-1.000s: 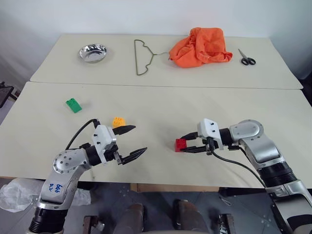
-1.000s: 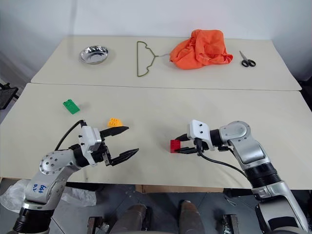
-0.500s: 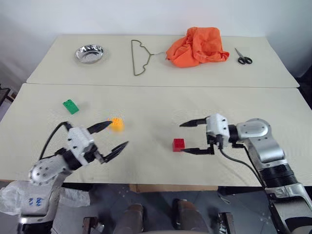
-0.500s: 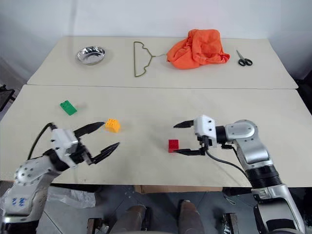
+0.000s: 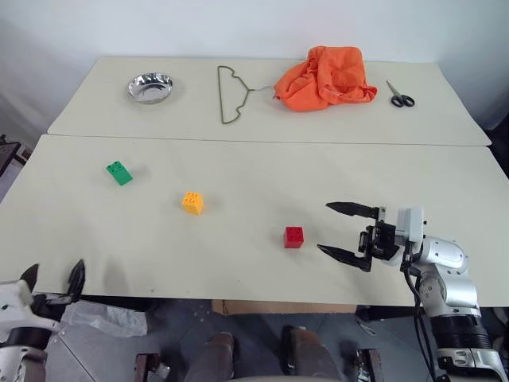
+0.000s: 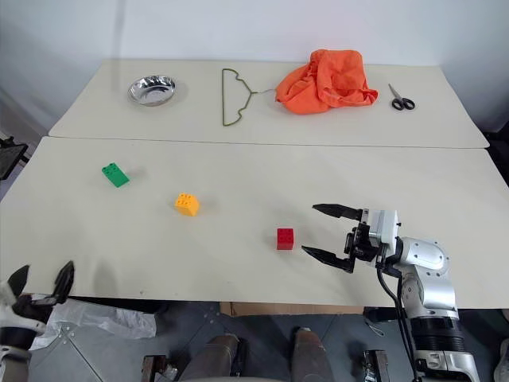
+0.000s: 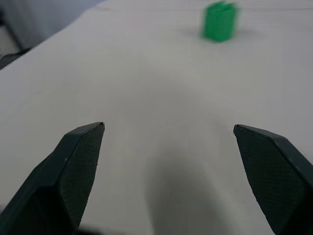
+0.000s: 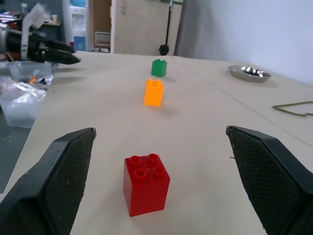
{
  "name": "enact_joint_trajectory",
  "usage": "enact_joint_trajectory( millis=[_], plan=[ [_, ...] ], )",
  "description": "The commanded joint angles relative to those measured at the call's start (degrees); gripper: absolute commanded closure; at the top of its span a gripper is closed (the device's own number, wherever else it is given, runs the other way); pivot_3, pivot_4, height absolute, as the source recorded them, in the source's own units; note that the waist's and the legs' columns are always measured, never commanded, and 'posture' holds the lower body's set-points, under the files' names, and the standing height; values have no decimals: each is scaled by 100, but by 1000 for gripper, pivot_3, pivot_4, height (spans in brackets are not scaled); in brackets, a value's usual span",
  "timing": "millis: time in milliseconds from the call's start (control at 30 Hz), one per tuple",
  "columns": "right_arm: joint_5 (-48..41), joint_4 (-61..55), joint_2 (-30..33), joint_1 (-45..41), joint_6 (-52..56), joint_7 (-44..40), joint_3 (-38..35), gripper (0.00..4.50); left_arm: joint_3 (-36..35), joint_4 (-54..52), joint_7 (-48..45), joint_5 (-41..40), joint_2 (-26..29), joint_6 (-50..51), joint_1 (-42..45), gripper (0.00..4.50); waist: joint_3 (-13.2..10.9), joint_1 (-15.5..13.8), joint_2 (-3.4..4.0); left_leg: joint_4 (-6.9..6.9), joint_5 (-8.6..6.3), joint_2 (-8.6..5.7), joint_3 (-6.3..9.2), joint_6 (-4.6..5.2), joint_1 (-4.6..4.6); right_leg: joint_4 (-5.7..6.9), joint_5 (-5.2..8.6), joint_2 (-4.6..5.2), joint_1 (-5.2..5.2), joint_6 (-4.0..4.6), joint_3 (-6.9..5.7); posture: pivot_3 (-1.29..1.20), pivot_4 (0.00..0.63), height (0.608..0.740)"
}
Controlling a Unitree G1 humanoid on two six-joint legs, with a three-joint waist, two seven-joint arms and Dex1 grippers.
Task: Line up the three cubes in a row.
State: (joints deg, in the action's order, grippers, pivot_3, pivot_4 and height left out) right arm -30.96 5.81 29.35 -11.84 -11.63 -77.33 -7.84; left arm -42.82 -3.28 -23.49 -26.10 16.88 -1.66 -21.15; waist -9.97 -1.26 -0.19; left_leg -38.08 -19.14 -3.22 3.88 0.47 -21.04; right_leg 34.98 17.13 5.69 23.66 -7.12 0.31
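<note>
I let go and drew the right gripper (image 5: 343,231) back, jaws wide; red cube (image 5: 293,237) sat at its 9 o'clock.

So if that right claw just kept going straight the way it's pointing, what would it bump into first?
Most likely the red cube: it stands just ahead of the open right claw, between the lines of its two fingers. The yellow-orange cube and green cube lie farther along roughly the same line.

red cube (image 5: 293,236), green cube (image 5: 120,172), yellow-orange cube (image 5: 192,202)
</note>
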Motion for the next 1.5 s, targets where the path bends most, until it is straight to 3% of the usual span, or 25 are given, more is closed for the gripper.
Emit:
enact_joint_trajectory(
  millis=[33, 200, 367, 467, 700, 833, 1000, 1467, 1500],
  plan=[
    [-106, -128, -55, 53, -330, 42, -185, 20, -9, -99, 59, -127, 9, -136, 66, 0, 0, -7, 0, 0, 0, 0, 0, 0, 0, 0, 0, 1, -1, 0, 0, 0, 150, 740],
    [11, 10, -174, -19, -1042, 66, -234, 20, 395, -169, 318, 61, 379, 113, 882, 0, 3, -22, -5, -3, 0, -2, 7, -1, -1, 3, 0, 2, -3, 0, -6, 0, 150, 740],
    [-30, -80, -148, -56, -845, 25, 11, 20, 1015, 512, 472, 374, 1376, 1039, 2389, 0, 4, 0, -6, -4, 3, 0, 7, -10, 1, 21, 1, -6, 5, 2, -7, 0, 150, 740],
    [-60, -157, -152, -84, -756, 65, 102, 20, 1312, 809, 878, 604, 1558, 1540, 3089, 0, 4, 56, -5, -4, 3, -5, 3, -9, 8, 53, 2, -7, 5, 3, -10, 0, 150, 740],
    [-39, -338, -171, -7, -677, 184, 201, 20, 1693, 224, 2545, 902, 752, 2798, 3989, 0, 4, 131, -6, -8, 0, -7, 0, -5, -3, 58, 1, -5, 18, 3, -20, 0, 150, 740],
    [-49, -405, -155, 118, -647, 194, 250, 20, 1698, 176, 3519, 1188, 170, 2988, 4361, 0, 4, 101, -9, -16, 2, -6, 1, -8, -7, 61, 1, -6, 19, 2, -19, 0, 150, 740],
    [-32, -394, -119, 141, -579, 165, 304, 20, 1794, 850, 4207, 1622, -55, 2760, 4902, 0, 4, 90, -10, -21, 5, -7, -3, -13, -4, 66, 0, -12, 19, 0, -26, 0, 150, 740],
    [7, -461, -108, 156, -445, 235, 309, 20, 1884, 2708, 4081, 1678, -27, 1810, 5807, 0, 4, -2, -11, -26, 6, -9, -4, -14, -7, 67, 0, -11, 20, 0, -47, 0, 150, 740],
    [12, -467, -109, 160, -433, 259, 303, 3, 1886, 2772, 4095, 1697, -17, 1754, 5838, 188, 4, -6, -11, -26, 6, -9, -4, -14, -7, 67, 0, -11, 20, 0, -47, 0, 150, 740]
  ],
)
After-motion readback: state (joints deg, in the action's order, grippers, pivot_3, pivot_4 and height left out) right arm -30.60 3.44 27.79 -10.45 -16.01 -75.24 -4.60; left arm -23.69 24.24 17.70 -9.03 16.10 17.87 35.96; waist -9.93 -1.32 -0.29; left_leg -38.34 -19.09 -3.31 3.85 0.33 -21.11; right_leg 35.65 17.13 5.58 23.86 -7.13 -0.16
